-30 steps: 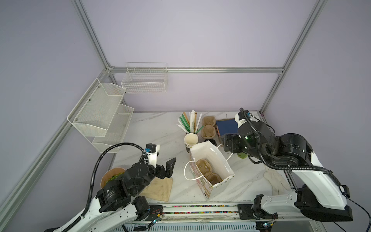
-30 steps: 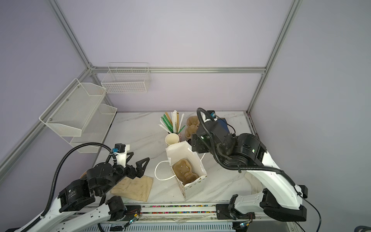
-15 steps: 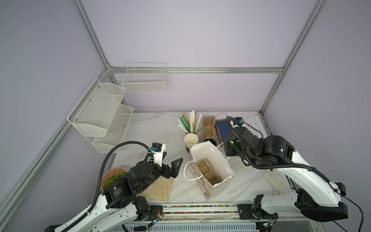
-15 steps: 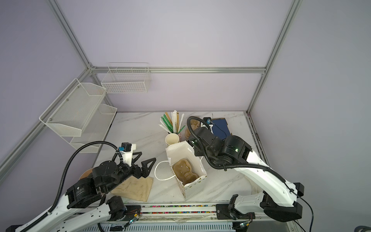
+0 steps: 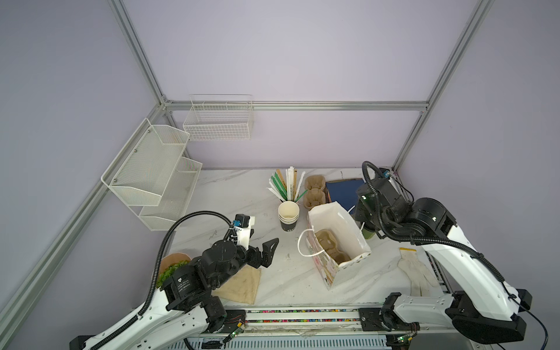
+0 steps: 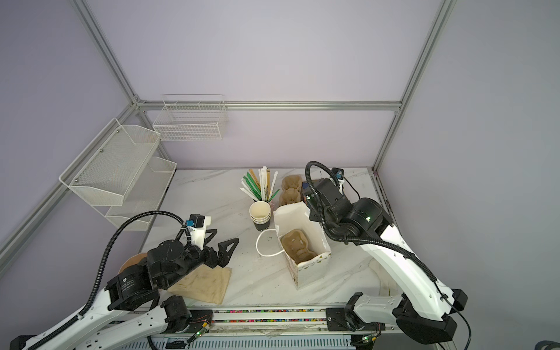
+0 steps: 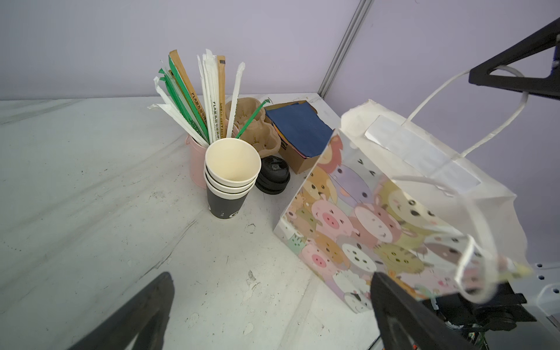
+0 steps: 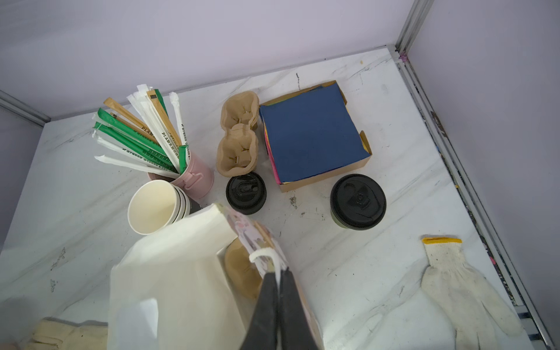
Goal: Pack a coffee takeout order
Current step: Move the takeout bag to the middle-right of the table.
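Handle [image 8: 263, 253] of bag [image 8: 169, 272] pinched in right end effector [image 8: 278, 275]; carrier [image 8: 239, 268] inside bag, below it; left end effector [image 7: 271, 274] wide, empty.

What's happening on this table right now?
A coffee order is being packed. The right gripper is pinched shut on the handle of the paper bag. A pulp carrier already sits inside the bag. The left gripper hovers open beside it. The lidded cup and navy napkin are not packed yet.
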`<action>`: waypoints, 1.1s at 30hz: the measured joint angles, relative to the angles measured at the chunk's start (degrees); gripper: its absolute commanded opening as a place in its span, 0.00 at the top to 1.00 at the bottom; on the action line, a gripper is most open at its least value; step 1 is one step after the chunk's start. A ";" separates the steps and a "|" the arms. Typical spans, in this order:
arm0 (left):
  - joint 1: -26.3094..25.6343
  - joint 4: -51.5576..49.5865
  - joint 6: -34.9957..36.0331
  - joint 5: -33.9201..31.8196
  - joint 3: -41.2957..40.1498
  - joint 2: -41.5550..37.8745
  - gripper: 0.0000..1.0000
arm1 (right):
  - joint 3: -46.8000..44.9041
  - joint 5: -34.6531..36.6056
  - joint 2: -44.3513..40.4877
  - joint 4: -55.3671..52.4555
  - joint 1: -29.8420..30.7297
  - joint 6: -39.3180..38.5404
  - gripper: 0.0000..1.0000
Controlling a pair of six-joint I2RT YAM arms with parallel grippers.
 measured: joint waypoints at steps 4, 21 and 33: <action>0.00 0.00 0.63 -0.04 0.04 1.22 0.00 | -0.76 -0.04 -0.11 1.05 -0.76 -1.16 1.00; 0.00 -0.28 5.01 -3.08 0.20 3.89 0.00 | -6.05 -9.14 3.37 15.67 -9.86 -12.83 1.00; 0.11 -0.85 6.95 -5.14 0.26 3.87 0.00 | -8.26 -13.97 3.02 20.37 -13.70 -14.71 0.88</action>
